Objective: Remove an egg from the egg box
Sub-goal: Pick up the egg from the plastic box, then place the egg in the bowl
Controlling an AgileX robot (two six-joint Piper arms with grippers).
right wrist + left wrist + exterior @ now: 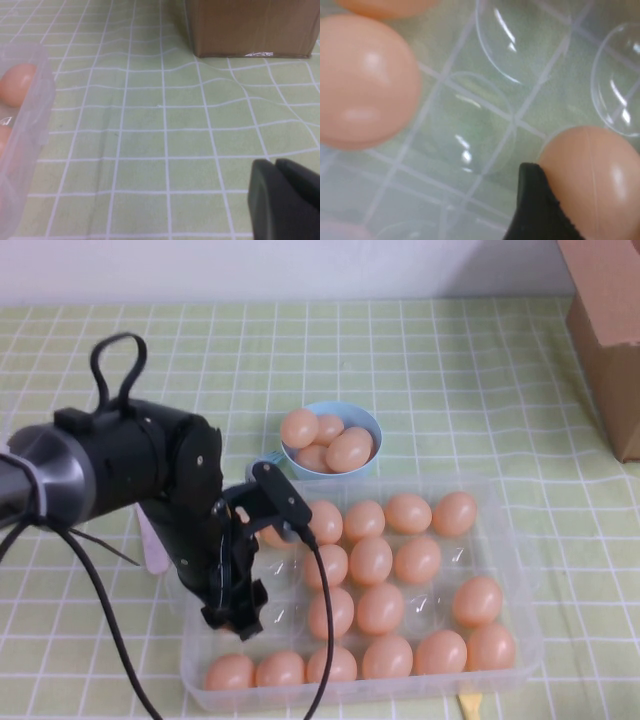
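Observation:
The clear egg box (512, 540) lies front and centre on the table and holds several peach-orange eggs in its wells. My left gripper (237, 623) reaches down into the box's front left part. In the left wrist view one black finger (535, 205) presses against the side of an egg (595, 180); the other finger is out of frame. Empty clear wells (470, 125) lie beside that egg. My right gripper (276, 164) is shut and empty, low over the cloth to the right of the egg box (37, 100); it is out of the high view.
A small light-blue bowl (368, 420) with several eggs stands just behind the egg box. A cardboard box (610, 330) stands at the far right, also in the right wrist view (250, 25). A green checked cloth (450, 370) covers the table.

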